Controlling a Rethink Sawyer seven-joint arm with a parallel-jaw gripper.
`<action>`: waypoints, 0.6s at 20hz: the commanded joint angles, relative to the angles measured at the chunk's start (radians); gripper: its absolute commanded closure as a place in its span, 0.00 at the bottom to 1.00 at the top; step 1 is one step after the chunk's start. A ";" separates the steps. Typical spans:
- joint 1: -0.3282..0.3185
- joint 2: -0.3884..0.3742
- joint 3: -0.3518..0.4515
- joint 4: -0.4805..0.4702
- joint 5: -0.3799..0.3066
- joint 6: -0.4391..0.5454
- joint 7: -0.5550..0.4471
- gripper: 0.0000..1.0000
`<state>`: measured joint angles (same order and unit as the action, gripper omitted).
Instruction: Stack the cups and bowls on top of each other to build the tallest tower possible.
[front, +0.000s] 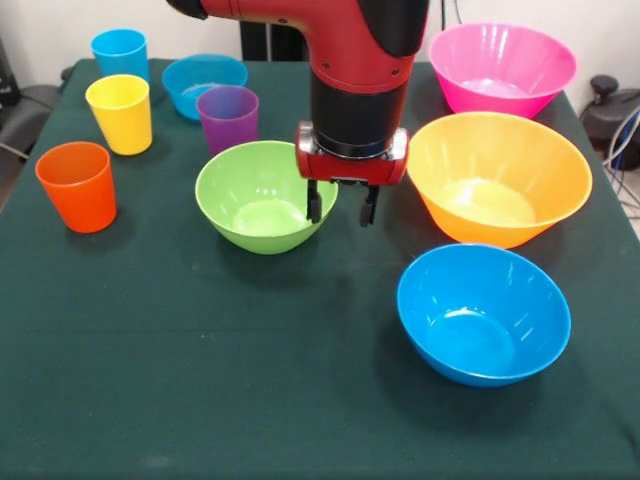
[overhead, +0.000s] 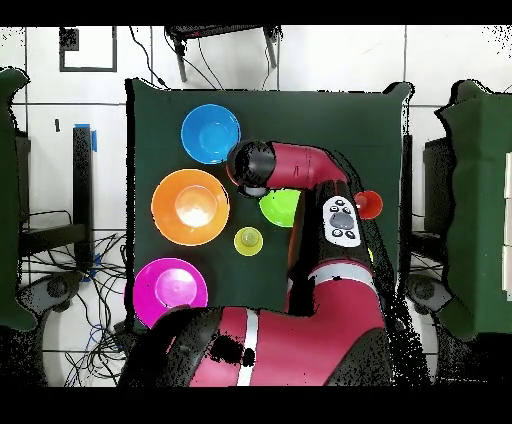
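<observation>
My gripper (front: 341, 205) hangs open and empty over the right rim of the green bowl (front: 262, 195), just above it. To its right sits the large orange-yellow bowl (front: 497, 178), with the medium blue bowl (front: 483, 312) nearer the camera and the pink bowl (front: 500, 65) at the back. On the left stand the orange cup (front: 77, 185), yellow cup (front: 120, 112), blue cup (front: 120, 52) and purple cup (front: 228, 117), next to a small shallow blue bowl (front: 204, 82). Each stands alone, mouth up. The overhead view shows a yellow-green cup (overhead: 248, 240) beside the arm.
A dark green cloth (front: 200, 380) covers the table, bare along its near side. My arm (overhead: 300, 165) reaches across the table's middle in the overhead view and hides the gripper there. Cables and black equipment (front: 610, 110) lie beyond the right edge.
</observation>
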<state>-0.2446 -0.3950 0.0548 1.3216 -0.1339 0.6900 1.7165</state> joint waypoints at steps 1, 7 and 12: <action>-0.020 0.025 0.044 0.006 0.010 -0.039 0.098 0.00; -0.027 0.087 0.042 -0.099 0.015 0.011 0.072 0.00; -0.060 0.111 0.065 -0.123 0.023 0.014 0.030 0.00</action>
<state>-0.2576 -0.3519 0.0567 1.2613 -0.1163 0.6725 1.7165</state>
